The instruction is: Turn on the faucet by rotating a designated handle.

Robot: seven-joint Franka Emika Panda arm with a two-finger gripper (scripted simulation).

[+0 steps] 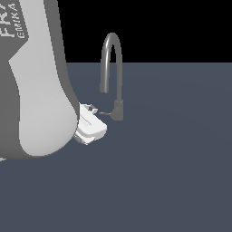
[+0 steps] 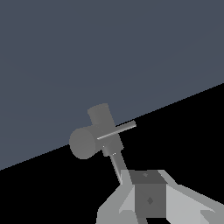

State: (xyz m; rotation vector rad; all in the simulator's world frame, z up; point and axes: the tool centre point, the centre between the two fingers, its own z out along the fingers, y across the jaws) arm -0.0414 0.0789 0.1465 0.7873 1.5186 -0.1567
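The grey faucet (image 1: 112,63) rises in an arched spout from a short thick base (image 1: 118,110) near the middle of the exterior view. Its handle (image 1: 105,113), a thin lever, sticks out from the base toward the exterior view's left. My gripper (image 1: 93,108) is at the lever's free end, with the white hand slanting down behind it. In the wrist view the spout (image 2: 115,165) runs from the faucet base (image 2: 84,142) down to the edge of my gripper (image 2: 146,192). The fingers stand together with no gap showing. The lever lies beside them, not between them.
My large white arm (image 1: 36,90) fills the exterior view's left side and hides the ground behind it. The faucet stands on a flat dark blue-grey floor (image 1: 172,158). Nothing else is in view.
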